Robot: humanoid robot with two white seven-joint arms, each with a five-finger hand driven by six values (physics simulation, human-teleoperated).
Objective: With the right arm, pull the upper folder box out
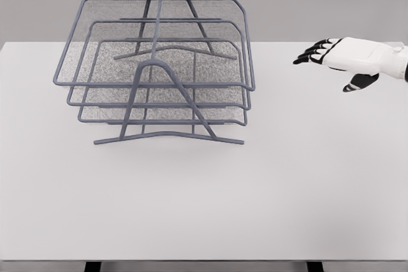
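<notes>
We count one wire rack (167, 133) holding three stacked mesh trays, and one hand in view. The upper folder box (156, 42) is the top tray, grey-blue wire rim over fine mesh, seated in the rack at the table's (204, 208) far left. The right hand (347, 58) hovers well apart to its right, fingers spread, holding nothing. We find no legible markings.

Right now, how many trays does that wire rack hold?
3, stacked in the rack: top tray, middle tray, bottom tray. None seem hidden.
</notes>
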